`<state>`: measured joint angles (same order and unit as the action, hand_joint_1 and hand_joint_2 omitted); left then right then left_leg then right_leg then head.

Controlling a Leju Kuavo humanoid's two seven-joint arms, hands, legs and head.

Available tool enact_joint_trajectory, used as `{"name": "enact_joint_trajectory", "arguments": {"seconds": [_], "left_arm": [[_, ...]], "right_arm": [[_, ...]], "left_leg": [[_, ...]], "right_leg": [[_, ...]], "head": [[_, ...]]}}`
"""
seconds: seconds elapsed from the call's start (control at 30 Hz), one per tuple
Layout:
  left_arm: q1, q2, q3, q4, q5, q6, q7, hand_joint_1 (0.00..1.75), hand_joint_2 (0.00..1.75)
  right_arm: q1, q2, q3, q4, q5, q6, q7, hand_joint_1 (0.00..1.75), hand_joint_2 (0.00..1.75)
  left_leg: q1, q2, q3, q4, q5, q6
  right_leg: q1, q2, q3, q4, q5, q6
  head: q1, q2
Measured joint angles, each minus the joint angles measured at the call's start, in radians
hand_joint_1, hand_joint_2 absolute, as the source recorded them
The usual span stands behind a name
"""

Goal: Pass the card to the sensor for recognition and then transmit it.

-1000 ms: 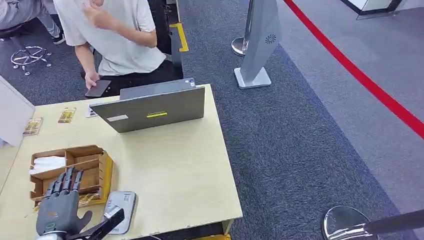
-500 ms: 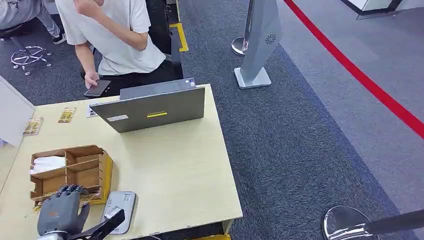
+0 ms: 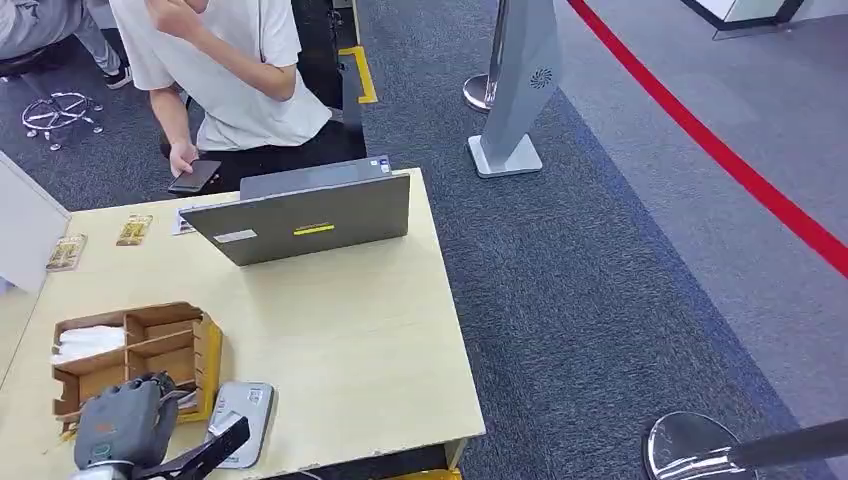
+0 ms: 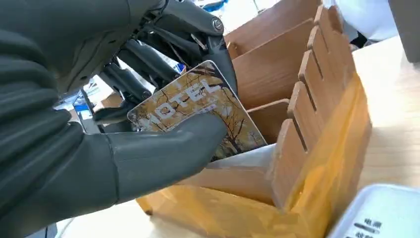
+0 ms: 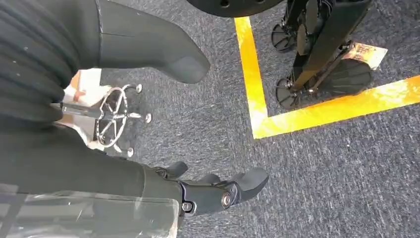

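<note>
My left hand (image 3: 125, 425) sits curled at the near end of the wooden divided box (image 3: 135, 345) on the table's near left corner. In the left wrist view the hand (image 4: 99, 148) pinches a hotel card (image 4: 198, 114) printed with autumn trees. The thumb lies across the card's face and the dark fingers are behind it. The card leans over the near compartment of the box (image 4: 307, 129). The grey card sensor (image 3: 240, 408) lies flat just right of the hand, its corner (image 4: 381, 215) beside the box. My right hand (image 5: 99, 168) hangs over the carpet, fingers apart, holding nothing.
An open grey laptop (image 3: 310, 215) stands at the table's far side. A seated person (image 3: 230, 70) behind it holds a phone (image 3: 195, 177). Two cards (image 3: 133, 230) lie at the far left by a white panel (image 3: 25, 225). A grey stand (image 3: 520, 90) is on the carpet.
My left hand's fingers, stretched over the box a second ago, have curled down and closed on a card. The box has shifted slightly to the left.
</note>
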<state>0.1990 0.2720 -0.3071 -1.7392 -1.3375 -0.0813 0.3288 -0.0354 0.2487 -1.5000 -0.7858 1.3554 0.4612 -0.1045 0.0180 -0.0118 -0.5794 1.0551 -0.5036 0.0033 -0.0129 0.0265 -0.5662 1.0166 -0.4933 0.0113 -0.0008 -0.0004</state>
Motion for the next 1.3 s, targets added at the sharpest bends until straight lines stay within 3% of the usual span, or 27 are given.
{"name": "enact_joint_trajectory", "arguments": {"seconds": [0.23,0.37,0.53,0.63,0.77,0.9,1.07,1.27,1.3], "left_arm": [[-0.029,0.016,0.013,-0.113,0.01,-0.042,-0.05,1.75,1.75],[-0.083,0.056,0.011,-0.226,0.036,-0.093,-0.075,1.75,1.75],[-0.237,0.14,-0.011,-0.391,0.131,-0.183,-0.079,1.75,1.75],[-0.374,0.156,-0.019,-0.429,0.174,-0.245,-0.048,1.75,1.75],[-0.506,0.153,-0.027,-0.429,0.174,-0.272,-0.024,1.75,1.75],[-0.609,0.14,-0.037,-0.4,0.089,-0.255,0.012,1.75,1.75],[-0.766,0.098,-0.064,-0.171,-0.117,-0.159,-0.02,1.75,1.75],[-0.825,0.047,-0.087,0.003,-0.156,-0.123,-0.031,1.75,1.75],[-0.827,0.042,-0.089,0.015,-0.158,-0.123,-0.034,0.0,1.75]], "right_arm": [[0.001,0.0,0.0,-0.006,-0.005,0.001,0.0,0.0,1.75],[0.001,0.002,0.0,-0.013,-0.025,0.0,0.005,0.0,1.75],[0.003,0.006,0.0,-0.028,-0.038,0.011,0.018,0.0,1.75],[0.002,0.006,0.0,-0.028,-0.025,0.007,0.017,0.0,1.75],[0.002,0.006,0.0,-0.019,-0.011,-0.008,0.011,0.0,1.75],[0.002,-0.004,0.002,0.012,0.019,-0.04,0.0,0.0,1.75],[-0.016,-0.066,0.019,0.176,0.043,-0.168,-0.005,0.0,1.75],[-0.03,-0.115,0.019,0.326,0.016,-0.206,0.006,0.0,1.75],[-0.031,-0.118,0.019,0.342,0.016,-0.213,0.013,0.0,1.75]], "left_leg": [[0.0,0.0,0.0,0.0,0.0,0.0],[0.0,0.0,0.0,0.0,0.001,0.0],[0.0,-0.001,0.0,0.0,0.002,0.0],[0.0,-0.001,-0.001,0.0,0.003,0.0],[0.0,0.0,0.0,0.0,0.004,0.0],[0.0,-0.001,-0.001,0.0,0.005,0.0],[0.0,-0.001,-0.001,0.001,0.006,0.001],[0.0,-0.001,-0.001,0.001,0.007,0.001],[0.0,-0.001,-0.001,0.001,0.007,0.001]], "right_leg": [[0.0,0.0,0.0,0.0,0.0,0.0],[0.0,0.0,-0.001,0.0,0.001,0.0],[0.0,-0.001,-0.001,0.0,0.002,0.0],[0.0,-0.001,-0.001,0.0,0.003,-0.001],[0.0,0.0,-0.001,0.0,0.005,-0.001],[0.0,0.0,-0.002,0.0,0.005,-0.001],[0.0,0.0,-0.002,0.0,0.007,0.0],[0.0,0.0,-0.002,0.0,0.007,0.0],[0.0,0.0,-0.002,0.0,0.007,0.0]], "head": [[0.0,0.0],[0.0,0.0],[0.0,0.0],[0.0,0.0],[0.0,0.0],[0.0,0.0],[-0.001,0.0],[0.0,0.0],[-0.001,0.0]]}}
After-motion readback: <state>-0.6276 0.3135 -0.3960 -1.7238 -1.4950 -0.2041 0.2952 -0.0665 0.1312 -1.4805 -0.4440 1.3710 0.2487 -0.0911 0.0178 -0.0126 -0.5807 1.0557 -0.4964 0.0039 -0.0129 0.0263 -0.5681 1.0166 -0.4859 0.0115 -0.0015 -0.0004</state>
